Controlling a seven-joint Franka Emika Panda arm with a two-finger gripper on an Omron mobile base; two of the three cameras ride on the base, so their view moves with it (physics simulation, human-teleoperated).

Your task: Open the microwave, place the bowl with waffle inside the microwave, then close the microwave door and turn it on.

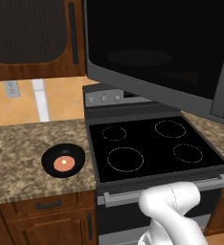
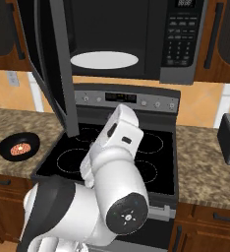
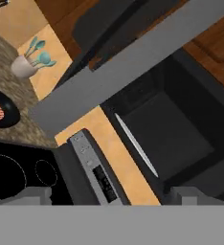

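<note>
Gripper [image 3: 111, 194] spread wide and holding nothing, I judge the microwave door [image 2: 53, 64] open enough, so next I reach left for the bowl with waffle [image 1: 63, 161] on the counter [image 1: 18, 158] beside the stove [image 1: 147, 143].

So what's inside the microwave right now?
In the microwave, whose microwave door is swung open, just the white turntable shows. The bowl with waffle sits on the counter. The door hides the cavity's left edge.
</note>
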